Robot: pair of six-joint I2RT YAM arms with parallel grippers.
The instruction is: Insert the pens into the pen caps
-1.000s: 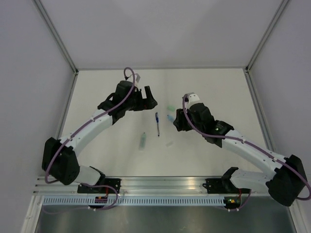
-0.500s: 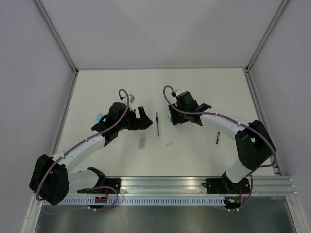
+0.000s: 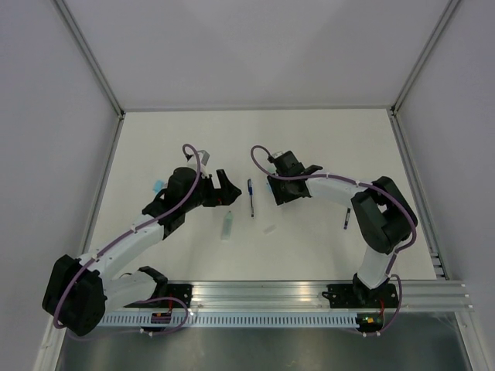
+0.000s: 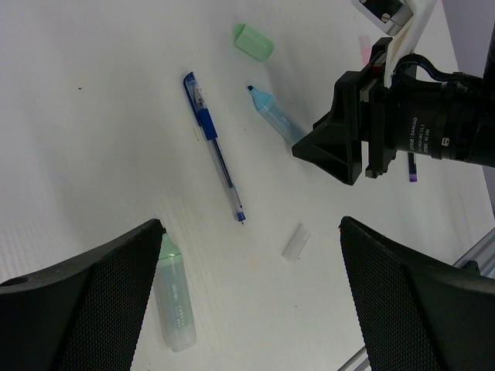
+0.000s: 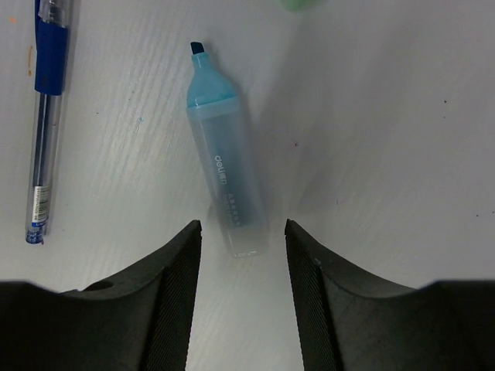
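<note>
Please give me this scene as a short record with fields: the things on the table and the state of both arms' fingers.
blue highlighter: uncapped, lying flat
blue ballpoint pen: lying flat beside it, untouched
green highlighter: lying flat, apart from the others
green cap: loose, on no pen
clear cap: loose, lying alone
left fingers: open wide, holding nothing
right fingers: open, either side of the blue highlighter's rear end, not gripping

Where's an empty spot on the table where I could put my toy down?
The far end of the table, beyond the left pincer and right pincer, is bare. So is the patch between the clear cap and the dark pen. It's crowded between the pincers: blue pen, blue highlighter and green cap lie there.
</note>
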